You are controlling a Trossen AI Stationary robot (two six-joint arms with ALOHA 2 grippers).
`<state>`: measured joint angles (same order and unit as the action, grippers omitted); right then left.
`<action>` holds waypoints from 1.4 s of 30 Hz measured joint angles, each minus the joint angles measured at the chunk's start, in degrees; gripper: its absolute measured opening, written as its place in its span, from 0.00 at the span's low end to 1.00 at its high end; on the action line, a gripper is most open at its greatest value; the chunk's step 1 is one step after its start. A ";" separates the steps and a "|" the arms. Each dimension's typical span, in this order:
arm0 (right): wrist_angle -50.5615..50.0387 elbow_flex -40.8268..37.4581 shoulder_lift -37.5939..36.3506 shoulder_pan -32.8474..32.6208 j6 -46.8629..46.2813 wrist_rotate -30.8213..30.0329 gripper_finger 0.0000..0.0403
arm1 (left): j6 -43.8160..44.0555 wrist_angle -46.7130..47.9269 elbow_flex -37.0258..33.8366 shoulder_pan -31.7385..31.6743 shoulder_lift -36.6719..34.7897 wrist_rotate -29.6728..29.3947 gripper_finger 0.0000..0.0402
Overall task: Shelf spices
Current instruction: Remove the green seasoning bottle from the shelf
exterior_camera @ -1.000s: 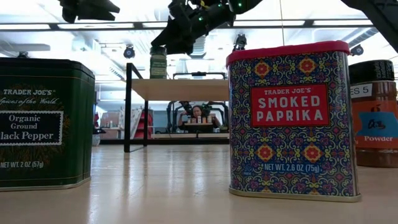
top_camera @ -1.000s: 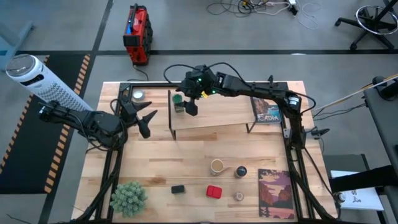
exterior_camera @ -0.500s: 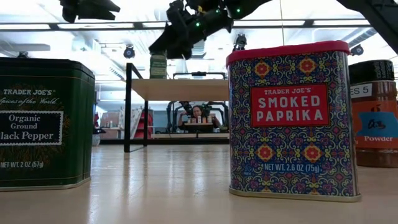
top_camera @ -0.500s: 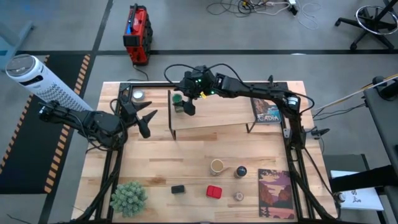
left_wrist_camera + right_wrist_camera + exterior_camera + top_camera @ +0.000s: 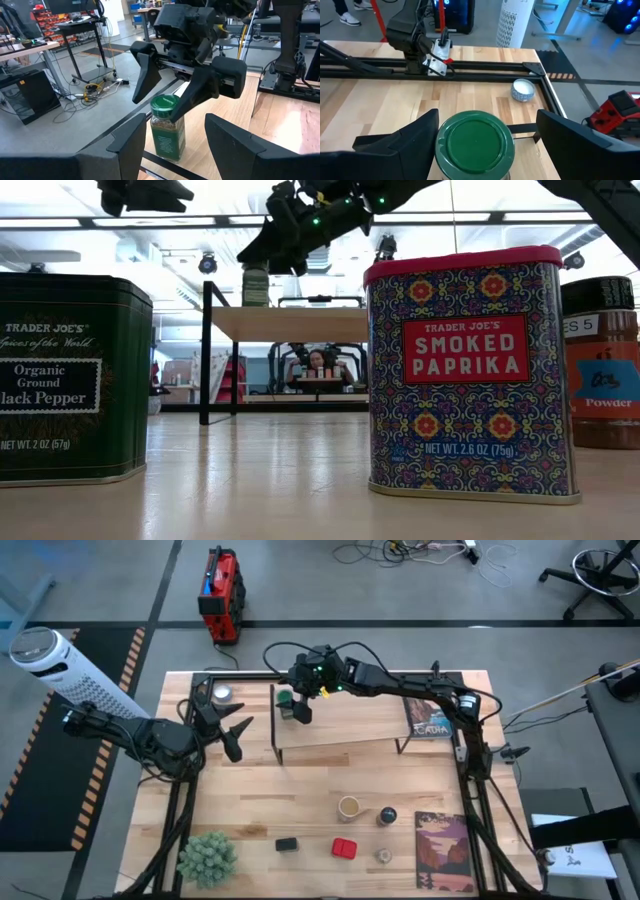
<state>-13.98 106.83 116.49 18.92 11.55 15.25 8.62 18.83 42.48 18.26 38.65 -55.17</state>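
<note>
We are hovering the right gripper [image 5: 299,706], spread wide and gripping nothing, around the green-lidded jar [image 5: 287,704] standing on the shelf [image 5: 340,730], upper centre; it probably handles rigid and smooth (best taken just below the lid).

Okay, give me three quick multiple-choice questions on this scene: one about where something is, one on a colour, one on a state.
1. Where is the green-lidded jar?
A. on the shelf
B. beside the plant ball
C. on a book

2. What colour is the paprika tin's lid?
A. green
B. red
C. white

3. How is the right hand?
A. shut on the jar
B. open around the jar
C. far from the shelf

Answers:
1. A, it stands at the shelf's left end.
2. B, a red lid tops the tin in the low view.
3. B, its fingers flank the lid with gaps.
</note>
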 joint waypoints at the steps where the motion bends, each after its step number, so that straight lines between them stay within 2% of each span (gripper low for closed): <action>1: -0.04 0.00 0.00 0.00 -0.01 0.03 0.77 | 0.02 0.02 0.00 0.01 0.06 0.02 0.48; 14: -0.97 -0.11 0.00 0.06 -1.12 0.20 0.75 | -0.47 -2.35 0.00 0.00 2.51 0.19 0.48; 29: -1.78 -0.11 0.00 0.00 -0.83 0.21 0.47 | -0.87 -2.54 0.00 0.00 2.86 0.19 0.48; 42: -2.38 -0.11 -0.02 -0.03 -1.76 -0.25 0.46 | -1.29 -2.52 0.00 0.02 2.87 0.24 0.48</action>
<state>-16.35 106.72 116.46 18.89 9.79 15.00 7.33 16.32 42.48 18.28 41.52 -54.94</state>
